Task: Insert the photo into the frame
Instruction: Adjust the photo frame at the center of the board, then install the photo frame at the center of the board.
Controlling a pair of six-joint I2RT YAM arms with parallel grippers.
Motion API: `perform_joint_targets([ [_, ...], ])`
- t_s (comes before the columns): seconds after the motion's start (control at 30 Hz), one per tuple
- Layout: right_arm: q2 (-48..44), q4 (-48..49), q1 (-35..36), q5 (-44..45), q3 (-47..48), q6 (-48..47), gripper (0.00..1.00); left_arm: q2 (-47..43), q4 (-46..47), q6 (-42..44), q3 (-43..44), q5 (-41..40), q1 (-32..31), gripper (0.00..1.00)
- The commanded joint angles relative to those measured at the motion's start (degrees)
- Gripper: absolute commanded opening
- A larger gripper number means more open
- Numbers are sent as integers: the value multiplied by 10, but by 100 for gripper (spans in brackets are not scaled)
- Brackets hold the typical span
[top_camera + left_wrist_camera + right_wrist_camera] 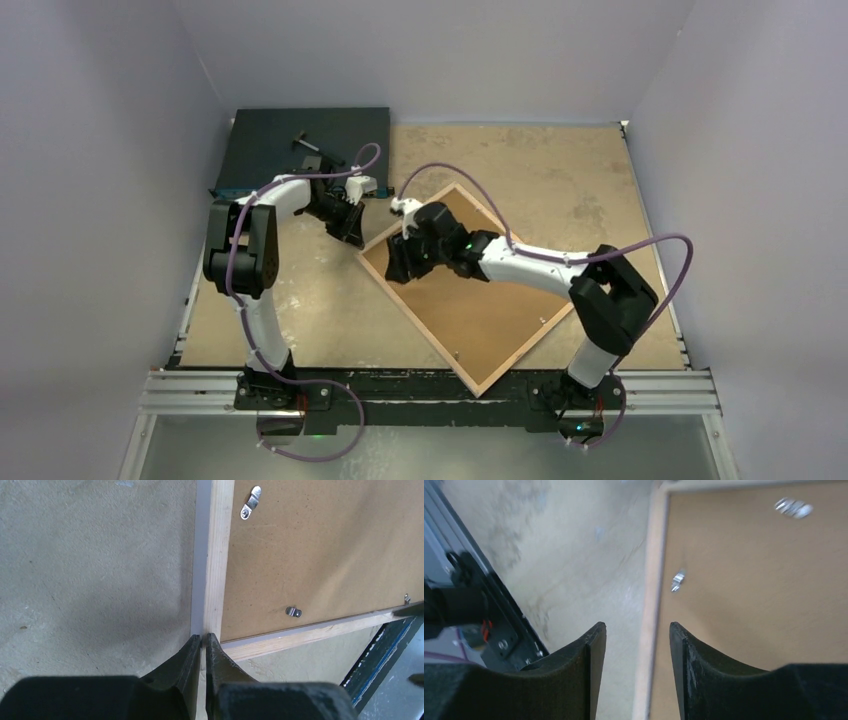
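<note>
Your frame (218,555) lies face down on the tabletop (300,310). Its light wood back is up, and it is turned so that it sits as a diamond in the top view. One corner points toward the arm bases and another toward the far edge. The brown backing board (470,335) sits inside the wood rails. Small metal clips show along its edge, and in the left wrist view one clip (251,501) is swung out over the board.

Your left claw (202,642) is at the frame's left corner, where two rails meet. Its jaws stand together with only a thin slit between them, and the tips are right against the corner. You cannot tell from these views whether they pinch any of the wood. A pale strip runs along the outer side of the rail just above the tips.

Your right claw (636,626) is over the same end of the frame, near the left claw. Its jaws stand well apart with nothing between them. A wood rail runs up through the gap, with bare tabletop on one side and the board on the other. That view is blurred, though a clip (678,581) shows on the board close to the rail.

A dark box (290,165) sits at the far left of the tabletop, just beyond the left claw, with a small tool (312,148) on top.
</note>
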Motion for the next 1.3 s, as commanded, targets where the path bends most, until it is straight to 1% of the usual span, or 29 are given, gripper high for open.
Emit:
perform_joint_targets([
  [0.0,13,105,-69,-105,1,19,52,13,5,18,-1,9,-1,5],
  [0.13,75,128,-83,-144,22,24,50,15,5,17,-2,14,-1,5],
  [0.23,99,135,-83,-157,31,30,48,13,6,15,-3,17,-1,5],
  [0.77,145,178,-83,-175,12,55,45,7,7,9,2,21,-1,4],
  [0.97,153,180,-83,-164,8,56,45,3,7,9,2,20,-1,4],
  [1.27,173,214,-82,-181,5,70,45,3,8,8,4,21,-1,4],
])
